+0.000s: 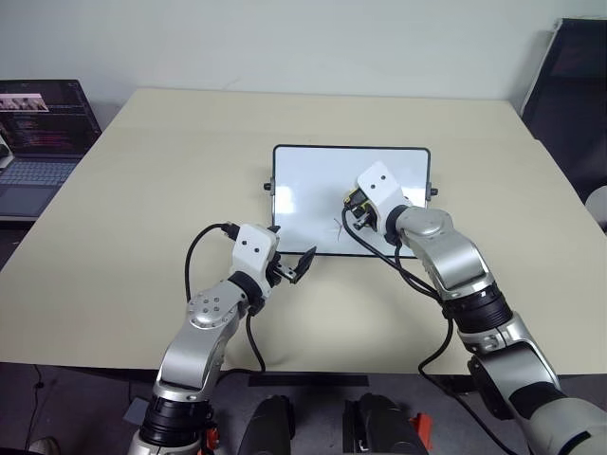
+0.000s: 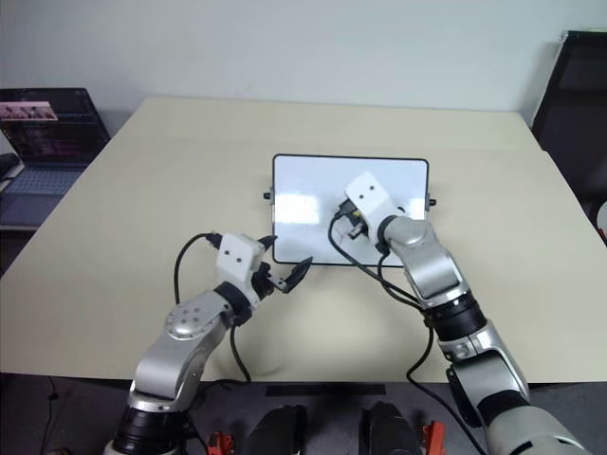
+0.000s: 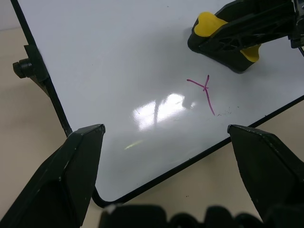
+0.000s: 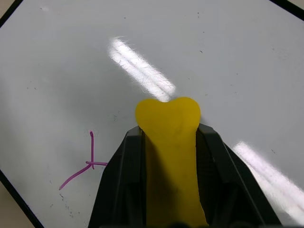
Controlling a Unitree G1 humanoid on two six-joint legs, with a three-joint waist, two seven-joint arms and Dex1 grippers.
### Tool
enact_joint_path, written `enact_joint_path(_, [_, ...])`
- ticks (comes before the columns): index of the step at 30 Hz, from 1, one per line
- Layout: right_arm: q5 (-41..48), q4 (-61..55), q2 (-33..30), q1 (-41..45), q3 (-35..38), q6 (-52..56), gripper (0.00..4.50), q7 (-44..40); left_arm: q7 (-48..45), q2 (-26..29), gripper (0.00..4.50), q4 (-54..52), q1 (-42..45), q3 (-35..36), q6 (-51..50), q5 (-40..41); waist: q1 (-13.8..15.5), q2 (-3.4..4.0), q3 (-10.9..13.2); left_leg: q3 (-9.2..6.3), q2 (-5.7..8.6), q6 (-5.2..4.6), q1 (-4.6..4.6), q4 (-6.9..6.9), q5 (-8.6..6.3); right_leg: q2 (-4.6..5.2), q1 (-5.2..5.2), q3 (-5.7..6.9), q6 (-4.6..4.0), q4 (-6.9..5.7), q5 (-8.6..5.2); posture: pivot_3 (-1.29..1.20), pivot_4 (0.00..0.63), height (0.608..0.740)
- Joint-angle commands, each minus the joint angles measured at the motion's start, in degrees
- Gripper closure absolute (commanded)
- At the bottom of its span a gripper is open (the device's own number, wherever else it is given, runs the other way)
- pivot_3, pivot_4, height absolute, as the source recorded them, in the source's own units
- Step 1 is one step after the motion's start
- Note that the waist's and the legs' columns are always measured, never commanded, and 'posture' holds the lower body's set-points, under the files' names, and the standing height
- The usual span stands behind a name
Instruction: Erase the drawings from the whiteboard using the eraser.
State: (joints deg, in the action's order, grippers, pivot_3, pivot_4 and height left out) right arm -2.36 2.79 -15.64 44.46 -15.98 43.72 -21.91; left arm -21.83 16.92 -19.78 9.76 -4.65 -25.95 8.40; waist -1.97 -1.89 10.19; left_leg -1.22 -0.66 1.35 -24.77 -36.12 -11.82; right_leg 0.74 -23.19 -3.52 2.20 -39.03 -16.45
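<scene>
The whiteboard (image 1: pixel 313 180) lies flat in the middle of the beige table. One thin magenta drawing (image 3: pixel 205 90), shaped like a Y, sits near the board's near edge. My right gripper (image 1: pixel 356 210) is over the board's right half, shut on the yellow eraser (image 4: pixel 168 142), whose rounded end sticks out past the fingers. The eraser (image 3: pixel 209 23) stands just beyond and beside the magenta drawing (image 4: pixel 88 164), a little apart from it. My left gripper (image 1: pixel 292 267) is open and empty, at the board's near edge close to its left corner.
An open laptop (image 1: pixel 43 133) stands at the table's far left edge. A black flat panel is off the far right corner. Small black knobs (image 3: pixel 21 69) stick out from the board's short sides.
</scene>
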Motion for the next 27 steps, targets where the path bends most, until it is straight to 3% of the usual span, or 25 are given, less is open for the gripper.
enact_joint_path(1, [-1.0, 0.2, 0.4, 1.5, 0.1, -1.3, 3.44, 0.0, 0.4, 0.2, 0.00, -2.9, 0.0, 0.4, 0.5, -0.1, 0.0, 0.00, 0.0, 0.00, 0.00, 0.00, 0.00, 0.00, 0.00, 0.00, 0.00, 0.00, 0.00, 0.00, 0.00, 0.00, 0.150, 0.740])
enact_joint_path(15, [-2.0, -0.4, 2.0, -4.2, -1.8, 1.5, 3.44, -1.5, 0.8, 0.5, 0.00, -2.9, 0.2, 1.1, 0.4, 0.3, 0.0, -0.03, -0.2, -0.01, -0.01, -0.01, 0.09, -0.07, 0.01, 0.09, 0.10, 0.00, -0.01, -0.05, 0.02, 0.00, 0.150, 0.740])
enact_joint_path(21, [-0.9, -1.9, 4.3, -5.6, 0.1, 5.2, 3.44, -0.8, 0.8, 0.9, 0.00, -2.7, 1.0, 1.5, 0.3, 0.6, 0.0, -0.03, -0.2, -0.07, -0.01, -0.04, 0.95, -0.01, 0.02, 0.07, 1.03, 0.07, -0.02, 0.10, 0.03, 0.00, 0.150, 0.740])
enact_joint_path(27, [-1.1, -2.5, 4.3, -6.2, -0.8, 6.1, 3.44, -1.1, 1.0, 0.8, 0.00, -1.9, 1.9, 1.5, 0.6, 0.6, 0.0, -0.03, -0.2, -0.05, -0.01, -0.08, 1.01, -0.03, 0.06, -0.04, 1.07, 0.05, -0.02, 0.08, 0.02, 0.00, 0.150, 0.740])
